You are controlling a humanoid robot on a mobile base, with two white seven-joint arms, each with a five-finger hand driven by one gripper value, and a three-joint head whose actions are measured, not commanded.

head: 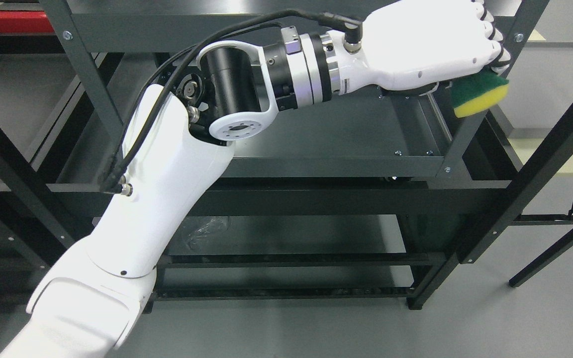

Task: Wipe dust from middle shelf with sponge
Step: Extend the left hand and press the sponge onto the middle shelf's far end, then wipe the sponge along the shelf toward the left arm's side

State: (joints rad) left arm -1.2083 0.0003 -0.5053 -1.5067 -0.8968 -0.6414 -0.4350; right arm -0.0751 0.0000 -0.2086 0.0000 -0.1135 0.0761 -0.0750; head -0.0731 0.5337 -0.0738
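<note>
My left arm comes up from the lower left and reaches across to the upper right. Its white hand (pixel 465 59) is curled palm-down around a yellow sponge with a green scouring side (pixel 483 94). The sponge sticks out below the fingers at the right end of the dark middle shelf (pixel 346 129), beside the rack's right front post (pixel 470 124). Whether the sponge touches the shelf surface I cannot tell. The right arm does not show.
The dark metal rack has an upper shelf edge (pixel 167 25) behind the hand and lower shelves (pixel 291 233) beneath. A black diagonal frame bar (pixel 540 164) crosses at the right. Grey floor (pixel 465 328) lies in front.
</note>
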